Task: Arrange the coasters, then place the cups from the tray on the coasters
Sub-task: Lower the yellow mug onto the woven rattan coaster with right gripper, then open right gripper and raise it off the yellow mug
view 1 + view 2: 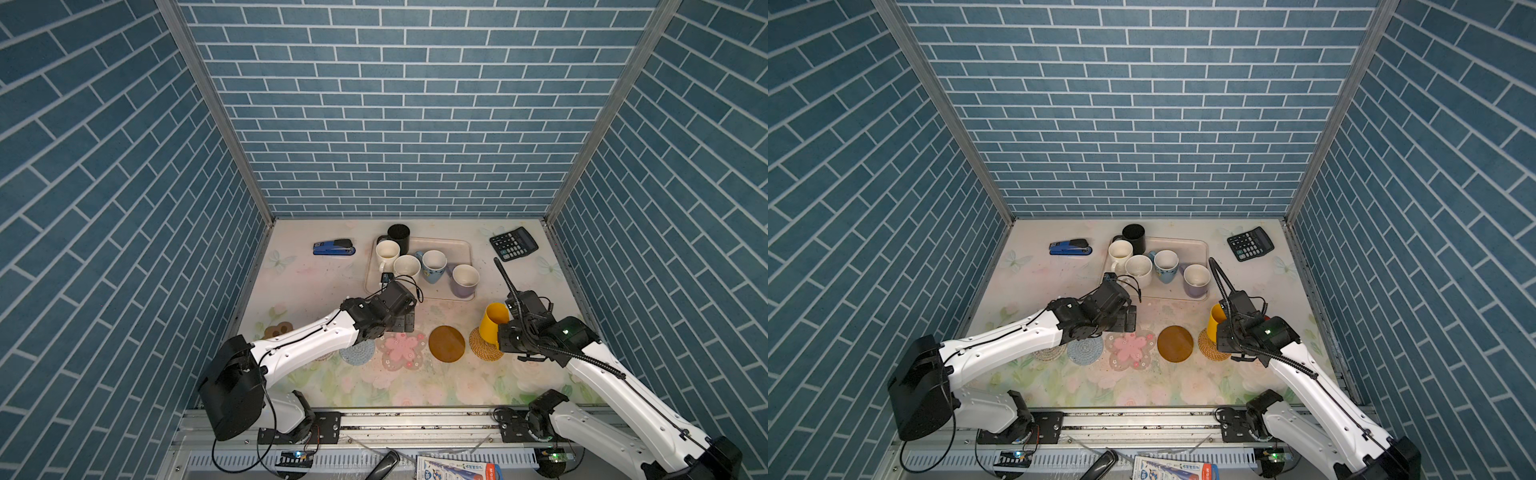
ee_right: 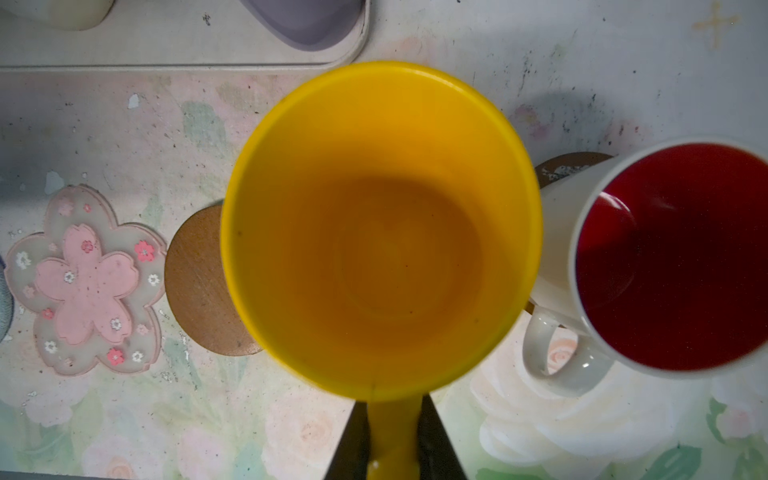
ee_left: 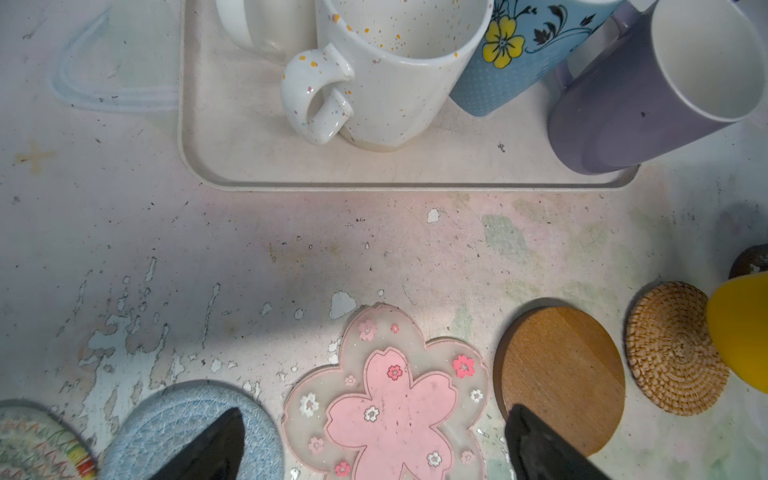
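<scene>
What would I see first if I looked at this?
Probably the bright yellow cup, gripped by its handle in the right gripper, over the woven rattan coaster on the right. Next, the pink flower coaster in the front row, and the mugs crowded on the cream tray behind it.

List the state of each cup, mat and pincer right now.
Yellow cup, held by its handle over the rattan mat.
Right pincer, shut on the yellow cup.
Left pincer, open, empty, over the pink flower mat.
Red-lined cup, upright on a dark brown mat, off the tray.
Black cup, plain white cup, speckled cup, flowered cup, lavender cup: upright on the tray.
Pink flower mat, wooden mat, blue mat: bare.
</scene>
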